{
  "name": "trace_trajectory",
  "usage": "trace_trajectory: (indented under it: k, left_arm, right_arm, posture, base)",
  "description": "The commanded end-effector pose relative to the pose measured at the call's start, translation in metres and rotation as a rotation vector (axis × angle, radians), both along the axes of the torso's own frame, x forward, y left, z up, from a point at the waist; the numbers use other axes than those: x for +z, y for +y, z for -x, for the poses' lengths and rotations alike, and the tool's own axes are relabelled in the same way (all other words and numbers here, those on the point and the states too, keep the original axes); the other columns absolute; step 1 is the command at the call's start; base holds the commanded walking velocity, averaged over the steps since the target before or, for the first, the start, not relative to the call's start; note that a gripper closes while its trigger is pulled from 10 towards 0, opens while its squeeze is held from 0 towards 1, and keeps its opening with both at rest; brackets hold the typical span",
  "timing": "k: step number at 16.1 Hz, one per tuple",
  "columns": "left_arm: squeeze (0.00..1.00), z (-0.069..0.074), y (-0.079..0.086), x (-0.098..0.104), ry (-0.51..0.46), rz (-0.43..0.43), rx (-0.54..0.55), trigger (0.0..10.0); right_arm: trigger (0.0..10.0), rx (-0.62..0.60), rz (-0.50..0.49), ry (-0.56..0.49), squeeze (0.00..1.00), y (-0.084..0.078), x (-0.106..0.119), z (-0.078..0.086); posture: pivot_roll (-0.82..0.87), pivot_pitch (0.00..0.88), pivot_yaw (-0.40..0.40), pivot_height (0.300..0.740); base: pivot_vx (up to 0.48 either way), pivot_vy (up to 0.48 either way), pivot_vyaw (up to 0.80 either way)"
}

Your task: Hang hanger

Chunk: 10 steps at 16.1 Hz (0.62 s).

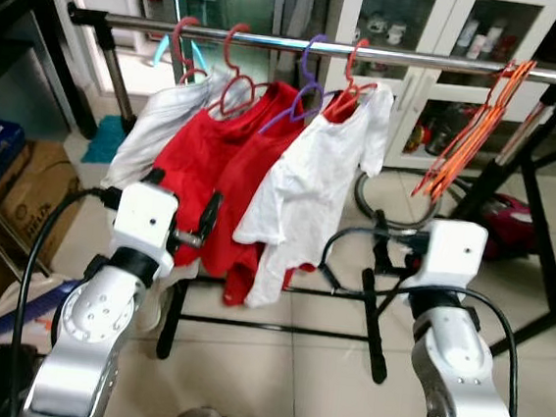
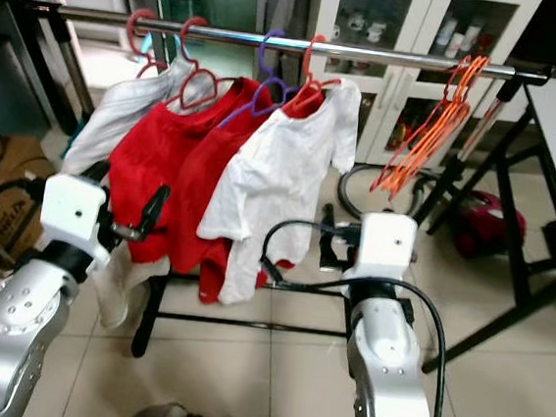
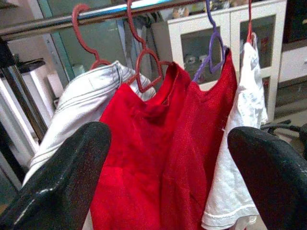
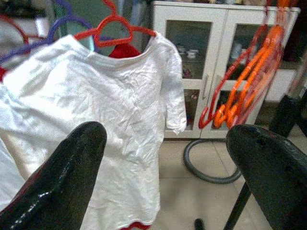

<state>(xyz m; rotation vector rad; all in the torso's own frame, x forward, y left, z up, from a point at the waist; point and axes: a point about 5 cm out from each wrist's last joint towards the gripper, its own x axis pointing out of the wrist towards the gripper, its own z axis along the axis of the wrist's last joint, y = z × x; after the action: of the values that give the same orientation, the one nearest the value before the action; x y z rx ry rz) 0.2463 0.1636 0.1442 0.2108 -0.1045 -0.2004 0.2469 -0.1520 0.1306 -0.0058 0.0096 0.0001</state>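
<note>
I have both arms raised in front of a horizontal silver metal clothes rail [image 1: 411, 57]. My left gripper [image 3: 168, 167] has its two black fingers spread wide apart with nothing between them. Straight ahead of it hang a pale grey-white garment [image 3: 81, 110] on a red plastic hanger [image 3: 84, 33] and two red T-shirts [image 3: 163, 158], one on a second red hanger [image 3: 144, 67], one on a purple hanger [image 3: 211, 43]. My right gripper [image 4: 168, 177] is likewise spread wide and empty. Ahead of it, toward my left, a white short-sleeved T-shirt [image 4: 100, 120] hangs on a red-orange hanger [image 4: 112, 26]. Ahead toward my right, a bunch of bare orange plastic hangers [image 4: 244, 76] dangles from the rail's far right end, well apart from both grippers.
</note>
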Motion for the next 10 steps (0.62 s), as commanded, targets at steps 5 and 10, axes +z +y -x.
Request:
trace_trajectory:
  k: [5,10]
  left_arm:
    - [0.0,-0.004,0.005,0.012,-0.024,-0.029,0.016,10.0]
    - [0.0,-0.011,0.006,0.025,-0.062,-0.033,0.02,10.0]
  right_arm:
    - [10.0,-0.003,-0.015,-0.074,0.0,-0.002,0.012,-0.002]
    - [10.0,0.034,-0.063,-0.081,0.0,0.005,0.016,-0.007]
  posture:
    - [0.03,0.028,-0.013,0.74]
    - [0.04,0.029,-0.015,0.74]
  base:
    - [0.0,0.48,-0.32]
    - [0.0,0.48,-0.45]
